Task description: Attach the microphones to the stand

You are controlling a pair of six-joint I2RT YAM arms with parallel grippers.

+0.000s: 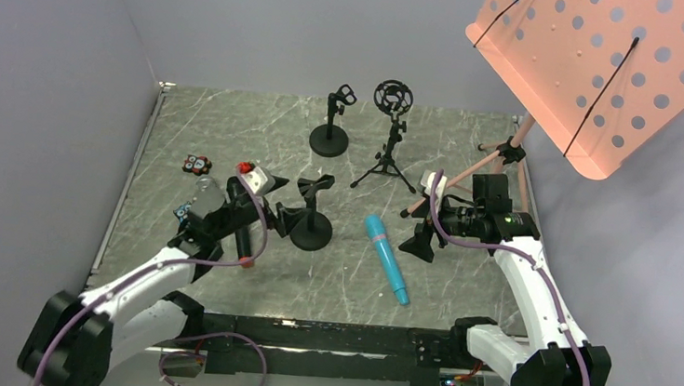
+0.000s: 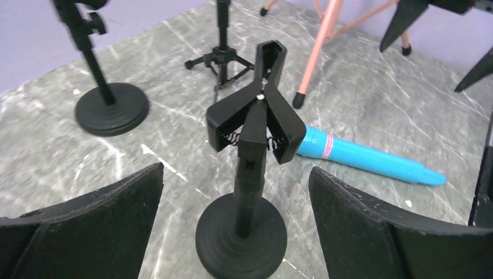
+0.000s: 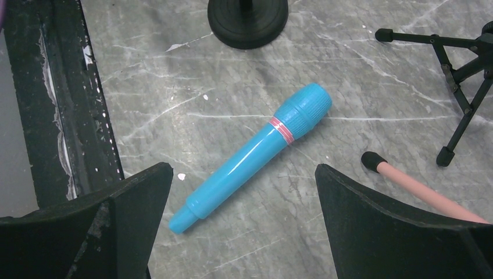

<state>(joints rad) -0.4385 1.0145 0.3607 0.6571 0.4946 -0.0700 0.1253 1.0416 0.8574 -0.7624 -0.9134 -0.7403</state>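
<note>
The turquoise microphone (image 1: 386,258) lies flat on the marble table, right of a black round-base stand (image 1: 311,214) with a spring clip on top. My left gripper (image 1: 283,205) is open and empty just left of that stand. In the left wrist view the clip (image 2: 256,116) and post stand between my open fingers (image 2: 87,226), and the turquoise microphone (image 2: 366,163) lies behind. My right gripper (image 1: 425,217) is open and empty, hovering above the turquoise microphone (image 3: 256,154). A black stick with an orange end (image 1: 246,245) lies beside the left arm. The mesh-head microphone is not clearly visible.
A second round-base stand (image 1: 330,122) and a tripod stand with a ring mount (image 1: 388,136) are at the back. A pink music stand (image 1: 602,66) overhangs the right side, with its leg (image 3: 407,180) near my right gripper. A small red-black object (image 1: 196,164) lies far left.
</note>
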